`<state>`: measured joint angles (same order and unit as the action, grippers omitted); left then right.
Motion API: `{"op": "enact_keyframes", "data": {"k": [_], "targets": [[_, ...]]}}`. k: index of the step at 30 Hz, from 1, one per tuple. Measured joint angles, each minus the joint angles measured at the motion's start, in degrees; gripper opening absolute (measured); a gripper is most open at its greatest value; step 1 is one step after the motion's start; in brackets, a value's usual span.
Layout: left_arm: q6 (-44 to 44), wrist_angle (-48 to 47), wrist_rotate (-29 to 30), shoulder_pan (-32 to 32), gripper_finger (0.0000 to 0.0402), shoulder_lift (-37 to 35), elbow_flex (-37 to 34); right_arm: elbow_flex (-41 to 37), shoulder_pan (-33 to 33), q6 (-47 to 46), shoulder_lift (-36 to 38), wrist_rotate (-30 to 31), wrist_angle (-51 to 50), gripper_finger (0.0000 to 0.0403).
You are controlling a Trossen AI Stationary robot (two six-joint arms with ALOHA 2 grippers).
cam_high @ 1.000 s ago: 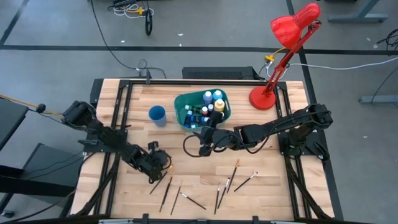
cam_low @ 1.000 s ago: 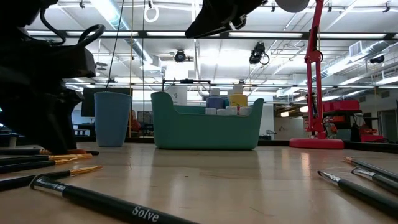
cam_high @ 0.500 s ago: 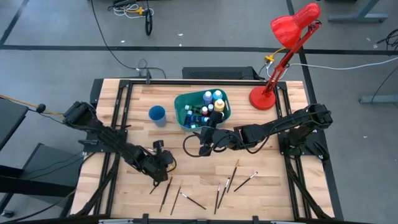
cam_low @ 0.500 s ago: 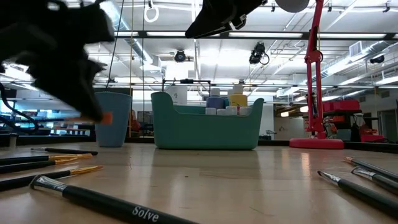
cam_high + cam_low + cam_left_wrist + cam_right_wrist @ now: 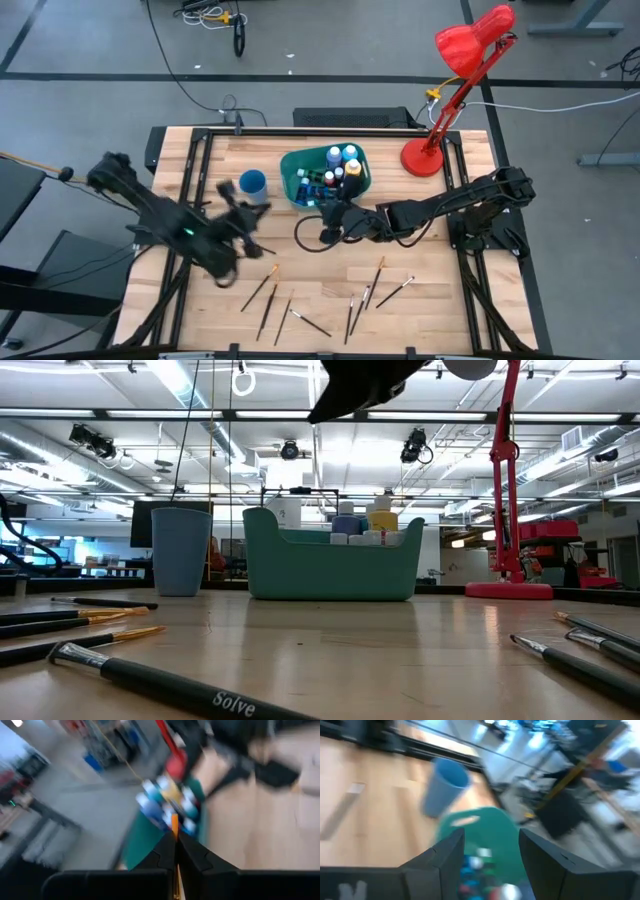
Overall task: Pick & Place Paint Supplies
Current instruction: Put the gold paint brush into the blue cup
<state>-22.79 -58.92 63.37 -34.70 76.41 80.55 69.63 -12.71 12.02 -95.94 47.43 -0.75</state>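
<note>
Several thin dark-handled brushes (image 5: pixel 268 300) lie flat on the near half of the table, and they show close up in the low view (image 5: pixel 150 680). Paint bottles (image 5: pixel 340 165) stand in the teal bin (image 5: pixel 300 165). My left gripper (image 5: pixel 250 212), blurred, hangs high near the blue cup (image 5: pixel 253 183). It is shut on a thin brush with an orange end (image 5: pixel 174 822). My right gripper (image 5: pixel 490 852) stands open with nothing between its fingers. It is raised just on the near side of the bin (image 5: pixel 480 827) and shows at the top of the low view (image 5: pixel 355 385). My left gripper pinches the brush between its two shut fingers (image 5: pixel 162 852). The brush lies along the fingers, and its orange end (image 5: pixel 174 822) sticks out past their tips. It is lifted clear of the table. How far back it reaches is hidden by the fingers.
A red desk lamp (image 5: pixel 425 155) stands at the far right of the table. A dark cable loop (image 5: pixel 305 235) hangs by my right gripper. More brushes (image 5: pixel 385 285) lie at the near right. Bare wood (image 5: pixel 300 260) shows between the bin and the brushes.
My left gripper was low over the brushes at the near left of the table. It has taken hold of the orange-ended brush and risen fast toward the cup and bin, tipping from a downward point toward level. The brush is lifted clear; the other brushes stay put.
</note>
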Motion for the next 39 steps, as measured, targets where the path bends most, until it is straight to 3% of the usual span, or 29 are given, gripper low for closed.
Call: {"op": "enact_keyframes", "data": {"k": [4,10,14,17,19,24,27,32,39], "targets": [[3.6,1.4,4.9,-0.7,0.0012,-7.5,0.7,0.0,0.0,0.7,0.0,6.2,-0.5,0.0192],[1.4,5.1,5.3,0.0,0.0009,-17.9,-10.1,0.0,0.0,0.8,0.0,4.4,-0.6,0.0192],[5.6,17.8,7.9,1.3,0.0012,-23.7,-21.4,0.0,0.0,0.8,0.0,3.6,0.2,0.0192],[14.4,32.8,7.1,2.8,0.0009,-27.9,-29.7,0.0,0.0,0.9,0.0,3.6,2.0,0.0192],[21.3,44.7,3.4,4.8,0.0009,-29.9,-35.0,0.0,0.0,1.5,0.0,3.6,4.1,0.0192],[36.2,75.7,-12.8,12.7,0.0009,-32.7,-46.8,0.0,0.0,3.5,0.0,2.5,9.0,0.0192],[41.6,87.6,-18.2,18.5,0.0009,-33.0,-52.0,0.0,0.0,3.5,0.0,2.5,9.3,0.0192],[40.3,95.3,-29.5,29.1,0.0009,-32.9,-58.3,0.0,0.0,3.7,0.0,2.5,9.1,0.0192],[34.2,98.7,-35.5,40.9,0.0009,-32.9,-64.6,0.0,0.0,3.7,0.0,1.5,9.0,0.0192]]}}
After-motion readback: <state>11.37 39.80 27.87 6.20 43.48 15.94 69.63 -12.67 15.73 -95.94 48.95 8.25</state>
